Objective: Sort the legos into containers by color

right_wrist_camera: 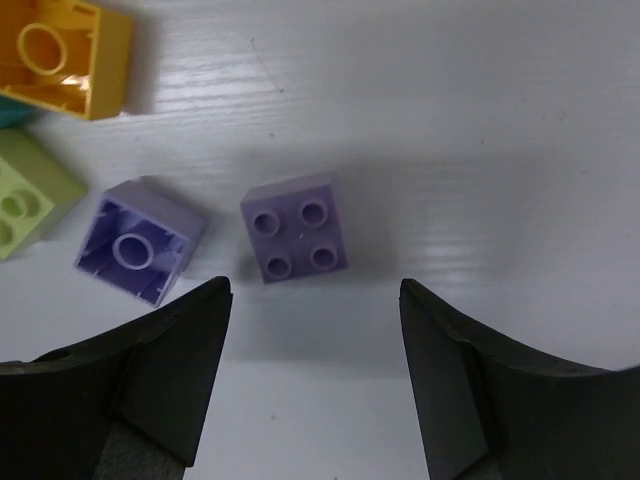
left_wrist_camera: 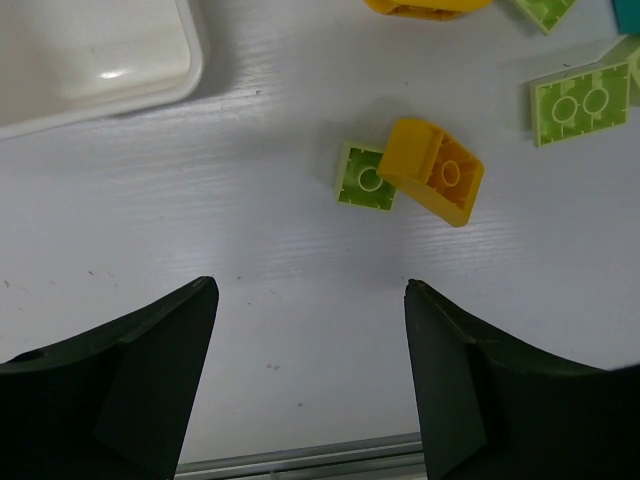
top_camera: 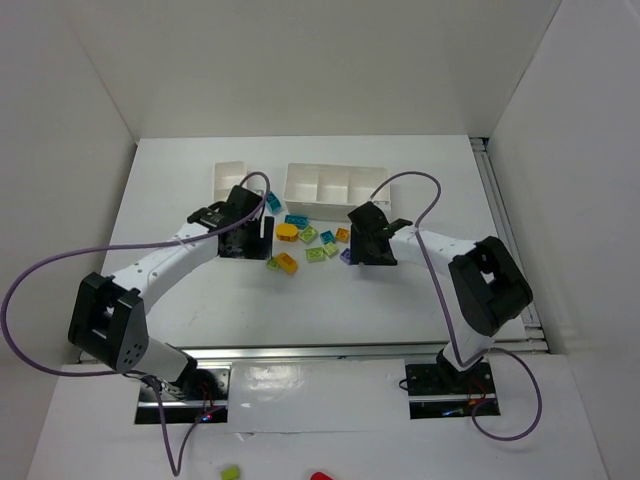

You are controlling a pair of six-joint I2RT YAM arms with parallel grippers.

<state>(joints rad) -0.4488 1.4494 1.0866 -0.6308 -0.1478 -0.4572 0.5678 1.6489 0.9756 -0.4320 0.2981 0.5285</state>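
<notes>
From the near edge of the bench (top_camera: 300,315) both my arms reach in toward the middle, where the legos lie scattered between them. My left gripper (left_wrist_camera: 308,295) hangs over bare tabletop with its fingers spread wide and nothing between them. Just beyond its tips a small lime green brick (left_wrist_camera: 365,178) lies hollow side up, and a yellow-orange brick (left_wrist_camera: 437,168) leans tilted against it, touching. Further right in that wrist view sits a larger lime green brick (left_wrist_camera: 580,100). My right gripper (right_wrist_camera: 313,295) is likewise wide open and holds nothing. Just past its tips a purple brick (right_wrist_camera: 296,228) sits studs up, and a second purple brick (right_wrist_camera: 135,250) lies hollow side up near it, not touching. Beyond those I see an orange brick (right_wrist_camera: 65,55), also hollow side up, and a lime green piece (right_wrist_camera: 20,200) at the view's left margin. From overhead, the rounded yellow piece (top_camera: 287,232) lies a little farther out, with a teal brick (top_camera: 296,220) just behind it. Another teal brick (top_camera: 273,201) sits by the near right corner of the smaller tray (top_camera: 226,166), which stands toward the far left corner, partly hidden by my left wrist. The three-compartment tray (top_camera: 335,208) stands beside it, near the middle of the far edge.
</notes>
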